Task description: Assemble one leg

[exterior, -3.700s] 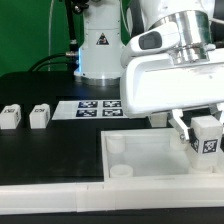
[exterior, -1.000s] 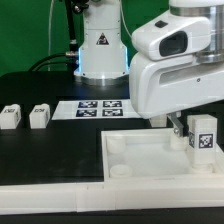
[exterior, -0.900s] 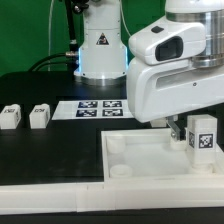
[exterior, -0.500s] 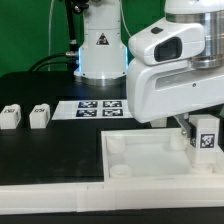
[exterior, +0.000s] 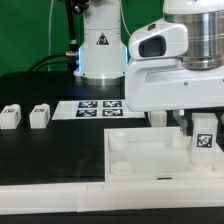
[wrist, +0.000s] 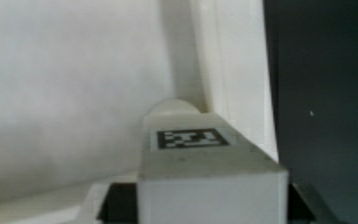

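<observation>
My gripper (exterior: 203,128) is shut on a leg (exterior: 205,137), a small white post with a black-and-white tag on its blocky end. It holds the leg upright over the near-right corner of the large white square top (exterior: 150,160) at the exterior view's right. In the wrist view the leg (wrist: 202,160) fills the foreground between dark fingers (wrist: 126,200), its tip close to the top's corner wall (wrist: 229,60). Whether the leg touches the top I cannot tell. Two more legs (exterior: 11,117) (exterior: 39,116) lie on the table at the exterior view's left.
The marker board (exterior: 98,107) lies on the black table behind the top. The robot base (exterior: 98,45) stands at the back. A long white bar (exterior: 50,199) runs along the front edge. A round corner socket (exterior: 119,141) rises from the top's near-left corner.
The gripper with the leg has moved slightly higher. The two loose legs have not moved.
</observation>
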`<state>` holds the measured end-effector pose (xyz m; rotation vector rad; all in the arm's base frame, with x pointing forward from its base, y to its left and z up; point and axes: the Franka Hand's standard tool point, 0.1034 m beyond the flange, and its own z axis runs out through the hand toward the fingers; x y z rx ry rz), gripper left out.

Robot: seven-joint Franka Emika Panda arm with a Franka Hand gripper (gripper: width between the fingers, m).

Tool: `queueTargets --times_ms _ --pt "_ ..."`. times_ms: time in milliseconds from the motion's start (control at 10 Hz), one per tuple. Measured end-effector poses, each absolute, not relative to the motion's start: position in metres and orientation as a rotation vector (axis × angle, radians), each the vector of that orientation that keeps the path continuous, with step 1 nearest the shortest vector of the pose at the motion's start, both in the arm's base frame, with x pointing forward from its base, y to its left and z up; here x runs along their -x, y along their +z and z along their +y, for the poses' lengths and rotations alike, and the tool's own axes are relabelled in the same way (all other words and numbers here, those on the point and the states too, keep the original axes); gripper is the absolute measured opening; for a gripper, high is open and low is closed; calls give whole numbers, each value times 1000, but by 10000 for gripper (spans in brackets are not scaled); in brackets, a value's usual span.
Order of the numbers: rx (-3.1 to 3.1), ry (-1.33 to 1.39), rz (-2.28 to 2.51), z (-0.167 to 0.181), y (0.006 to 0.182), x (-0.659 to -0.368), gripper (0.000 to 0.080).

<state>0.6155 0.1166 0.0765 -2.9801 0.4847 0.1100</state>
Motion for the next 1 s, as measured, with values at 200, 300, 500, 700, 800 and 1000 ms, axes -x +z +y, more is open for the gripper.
queueTargets --times_ms 200,300,500,700,800,1000 --pt "2834 108 937 113 74 -622 298" --pt "2705 144 1225 112 74 -622 298" --pt "2465 202 1614 116 74 -622 298" --pt "2273 248 1875 122 74 -621 298" --pt "2247 255 1904 123 74 -620 402" --pt "2282 250 1858 123 73 -620 538"
